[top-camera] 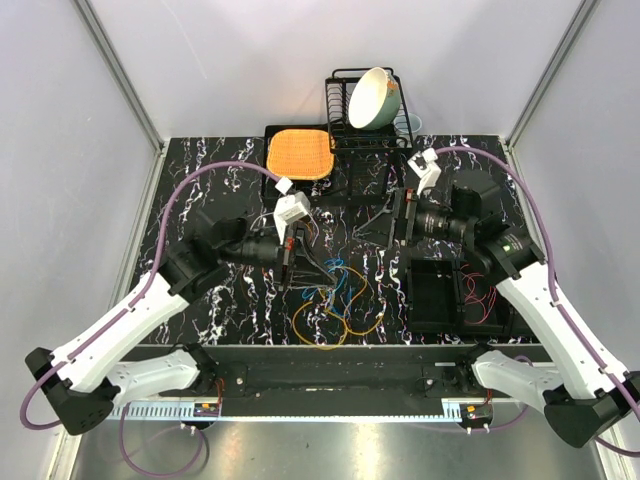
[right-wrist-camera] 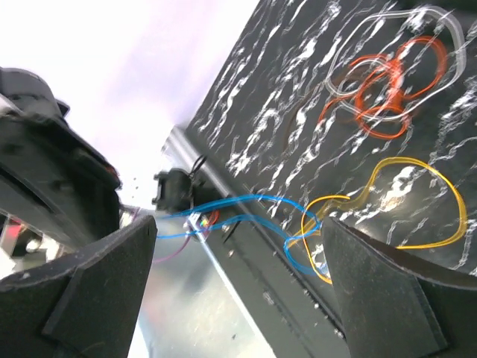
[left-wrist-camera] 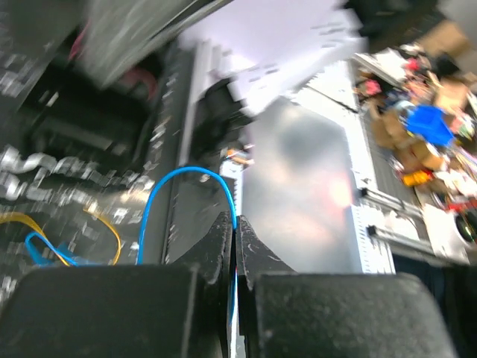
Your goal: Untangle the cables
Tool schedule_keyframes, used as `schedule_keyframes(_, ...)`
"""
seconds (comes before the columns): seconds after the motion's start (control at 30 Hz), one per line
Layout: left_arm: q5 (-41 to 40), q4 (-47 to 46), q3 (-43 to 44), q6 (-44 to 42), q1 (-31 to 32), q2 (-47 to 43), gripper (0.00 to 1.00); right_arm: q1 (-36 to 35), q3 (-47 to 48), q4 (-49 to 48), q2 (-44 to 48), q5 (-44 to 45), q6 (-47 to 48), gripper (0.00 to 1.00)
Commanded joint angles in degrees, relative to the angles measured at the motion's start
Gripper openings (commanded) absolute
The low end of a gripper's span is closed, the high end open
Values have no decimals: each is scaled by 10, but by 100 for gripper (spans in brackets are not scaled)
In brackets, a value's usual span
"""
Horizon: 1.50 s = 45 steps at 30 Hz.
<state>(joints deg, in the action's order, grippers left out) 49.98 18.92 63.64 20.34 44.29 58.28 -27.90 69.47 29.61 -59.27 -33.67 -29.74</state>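
The left gripper (left-wrist-camera: 233, 237) is clamped on the blue cable (left-wrist-camera: 179, 177), which arches up from the pinch and runs down into the tangle on the table (top-camera: 200, 180), just ahead of the arm bases. The right gripper (right-wrist-camera: 238, 227) is spread wide above the pile and holds nothing.

Likely faults:
- The blue cable crosses the yellow cable (right-wrist-camera: 406, 159). An unrestrained pull may drag both or tighten the crossing.
- The thin cable may slip from the pinch.
- The orange cable (right-wrist-camera: 384, 89) lies apart and risks being swept back in.
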Motion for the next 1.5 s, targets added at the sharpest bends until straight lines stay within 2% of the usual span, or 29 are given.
schedule_keyframes(0.0, 98, -72, 26, -3, 1, -12, 0, -1, -9, -86, 11, -95, -20, 96)
schedule_keyframes(0.2, 106, -93, 22, 10, 0, -7, 0, -1, -59, -193, 28, -195, -53, 94)
schedule_keyframes(0.47, 134, -164, 15, 52, 1, -2, 0, -1, -89, -285, 41, -264, -80, 92)
schedule_keyframes(0.6, 147, -207, 9, 87, 1, 6, 0, 0, -99, -369, 40, -291, -115, 91)
schedule_keyframes(0.93, 154, -311, -6, 158, 1, 30, 0, -2, -69, -390, 28, -331, -117, 87)
schedule_keyframes(1.13, 162, -425, -11, 234, 1, 63, 0, -6, -61, -389, 25, -340, -111, 81)
schedule_keyframes(1.37, 154, -470, -5, 264, 0, 94, 0, -6, -50, -364, 31, -326, -95, 52)
schedule_keyframes(1.47, 152, -465, -4, 264, 1, 99, 0, -5, -47, -358, 33, -316, -89, 28)
